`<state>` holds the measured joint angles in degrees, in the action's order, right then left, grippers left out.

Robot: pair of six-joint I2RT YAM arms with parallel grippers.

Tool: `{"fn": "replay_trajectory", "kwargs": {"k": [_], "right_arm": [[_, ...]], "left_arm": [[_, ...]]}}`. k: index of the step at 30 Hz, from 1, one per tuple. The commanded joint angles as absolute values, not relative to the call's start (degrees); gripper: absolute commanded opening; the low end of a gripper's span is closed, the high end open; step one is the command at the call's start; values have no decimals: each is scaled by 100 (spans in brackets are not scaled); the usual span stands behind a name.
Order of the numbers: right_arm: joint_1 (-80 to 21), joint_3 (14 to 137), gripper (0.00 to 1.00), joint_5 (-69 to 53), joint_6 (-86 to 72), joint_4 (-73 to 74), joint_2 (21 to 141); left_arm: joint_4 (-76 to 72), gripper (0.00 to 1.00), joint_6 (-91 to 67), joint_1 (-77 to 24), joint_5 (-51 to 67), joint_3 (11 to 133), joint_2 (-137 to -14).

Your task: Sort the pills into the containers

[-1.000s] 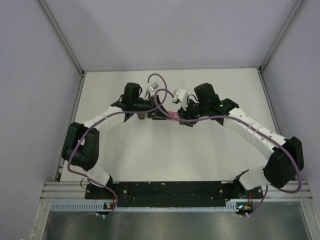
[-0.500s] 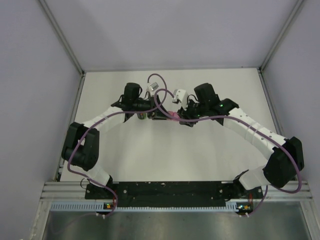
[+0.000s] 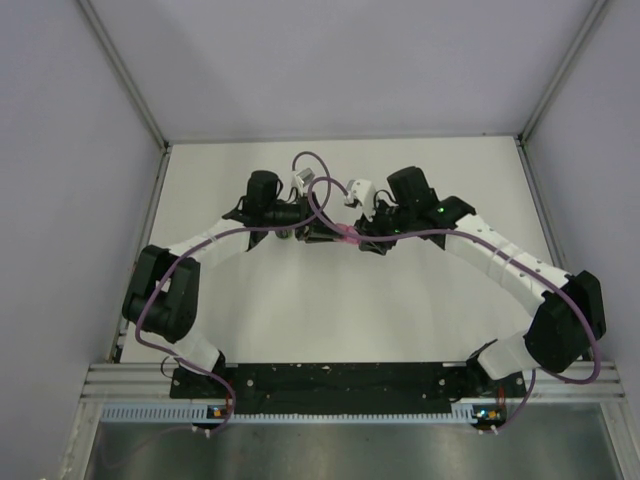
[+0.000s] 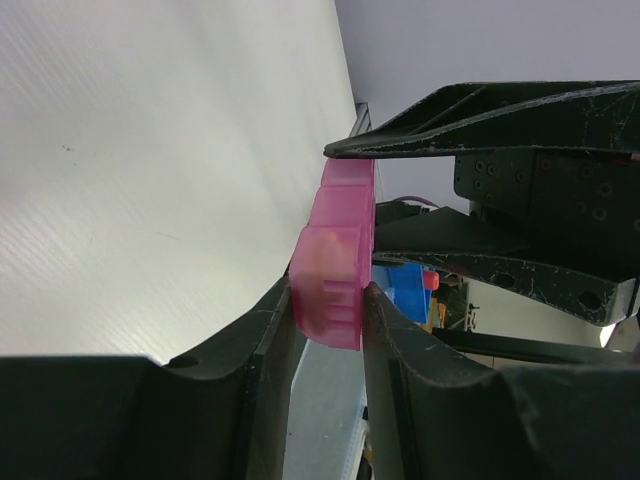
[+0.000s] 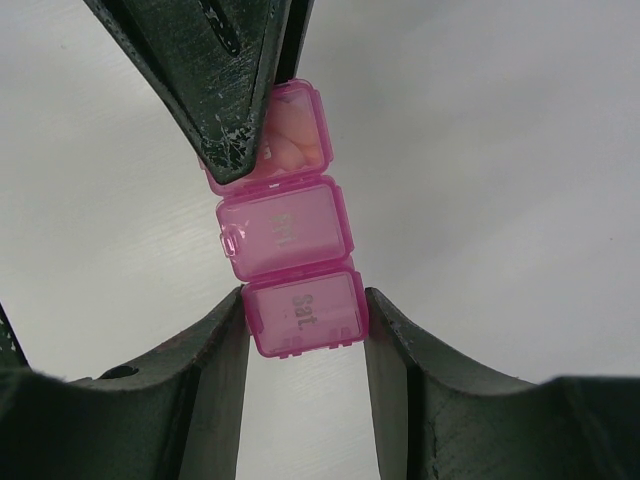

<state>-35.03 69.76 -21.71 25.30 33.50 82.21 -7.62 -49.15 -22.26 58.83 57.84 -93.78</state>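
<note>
Both arms reach out from the near edge to the far half of the surface (image 3: 330,300), and the pincers meet in the middle there. The pill box (image 5: 285,235) is strung between them. The right pincer (image 5: 306,305) is clamped snug on the Sat compartment (image 5: 300,300) at one end. The left pincer (image 4: 328,298) is pinched onto the opposite end, closed down to the width of the box. The box hangs well off the surface.

My take on handling: it's thin translucent plastic, so super light. Each cell is probably stiff, but it may flex at the joins, and it's slick enough to squirt out of a hard squeeze. I'd grip the side walls of an end cell with gentle pressure and leave the little lid tab (image 5: 229,241) free for popping open.
</note>
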Motion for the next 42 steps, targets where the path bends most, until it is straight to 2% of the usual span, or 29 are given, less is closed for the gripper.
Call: {"fn": "replay_trajectory", "kwargs": {"k": [1,4,7,11,17,32,42], "right_arm": [[-3472,7233,0,-2347,2443,2988,8182],[-3472,7225,0,-2347,2443,2979,8191],[-3480,7216,0,-2355,2443,2971,8200],[-3480,7198,0,-2373,2443,2979,8200],[-3472,7189,0,-2347,2443,2971,8165],[-3472,7172,0,-2364,2443,2979,8148],[-3472,7119,0,-2338,2443,2953,8174]], "left_arm": [[-1248,22,-5062,-2276,6003,5757,-9246],[-1266,37,-5071,-2285,6012,5757,-9255],[-1292,47,-5071,-2276,6003,5748,-9237],[-1292,56,-5045,-2285,6020,5748,-9211],[-1125,58,-4808,-2285,5977,5730,-9150],[-1090,52,-4719,-2294,5932,5757,-9176],[-1090,55,-4658,-2294,5950,5748,-9132]]}}
